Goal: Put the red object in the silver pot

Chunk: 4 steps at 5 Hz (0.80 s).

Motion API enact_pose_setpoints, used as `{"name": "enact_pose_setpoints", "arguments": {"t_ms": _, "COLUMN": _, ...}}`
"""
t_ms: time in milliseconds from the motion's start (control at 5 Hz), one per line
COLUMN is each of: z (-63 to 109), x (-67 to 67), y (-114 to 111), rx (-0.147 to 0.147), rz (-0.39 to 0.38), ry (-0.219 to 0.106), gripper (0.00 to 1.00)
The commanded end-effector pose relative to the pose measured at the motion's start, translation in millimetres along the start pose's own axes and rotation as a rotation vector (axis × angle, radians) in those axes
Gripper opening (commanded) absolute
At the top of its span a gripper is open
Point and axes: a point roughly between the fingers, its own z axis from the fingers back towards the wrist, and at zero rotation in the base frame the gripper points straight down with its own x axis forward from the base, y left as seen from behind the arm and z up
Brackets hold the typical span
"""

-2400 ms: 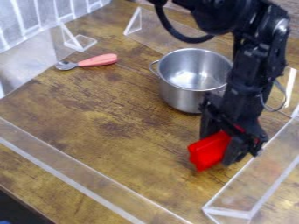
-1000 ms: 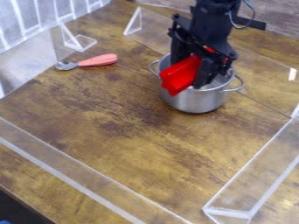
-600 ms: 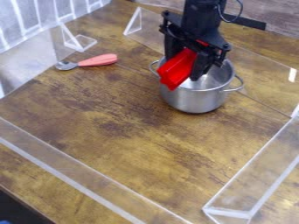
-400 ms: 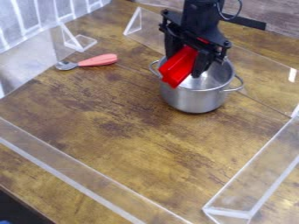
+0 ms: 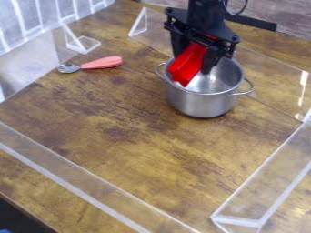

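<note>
One silver pot [image 5: 205, 89], one red object [image 5: 188, 65], one spoon [image 5: 91, 64] on the tabletop [image 5: 109, 136]. The tool [image 5: 201, 56] is clenched on the red object, tilted over the pot's rim.

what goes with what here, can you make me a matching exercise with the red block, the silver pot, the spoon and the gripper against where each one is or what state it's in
Things:
1. red block
2. silver pot
3. red-handled spoon
4. gripper

Places or states:
A. lying on the table at the left
B. shut on the block
C. held tilted above the pot's opening
D. standing on the table under the arm

Pairs: 1-C, 2-D, 3-A, 4-B
</note>
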Motion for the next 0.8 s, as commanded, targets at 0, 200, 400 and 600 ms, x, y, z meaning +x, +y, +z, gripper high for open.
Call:
{"name": "enact_pose_setpoints", "arguments": {"t_ms": 0, "z": 41.3, "x": 11.1, "y": 14, "rx": -0.012, "rz": 0.057, "ry": -0.120, "gripper": 0.00}}
{"name": "enact_pose_setpoints", "arguments": {"t_ms": 200, "z": 48.4, "x": 11.7, "y": 21, "rx": -0.024, "rz": 0.082, "ry": -0.139, "gripper": 0.00}}
{"name": "enact_pose_setpoints", "arguments": {"t_ms": 400, "z": 48.4, "x": 13.5, "y": 23, "rx": -0.062, "rz": 0.036, "ry": -0.166, "gripper": 0.00}}
{"name": "enact_pose_setpoints", "arguments": {"t_ms": 600, "z": 44.7, "x": 15.2, "y": 25, "rx": -0.102, "rz": -0.011, "ry": -0.188, "gripper": 1.00}}
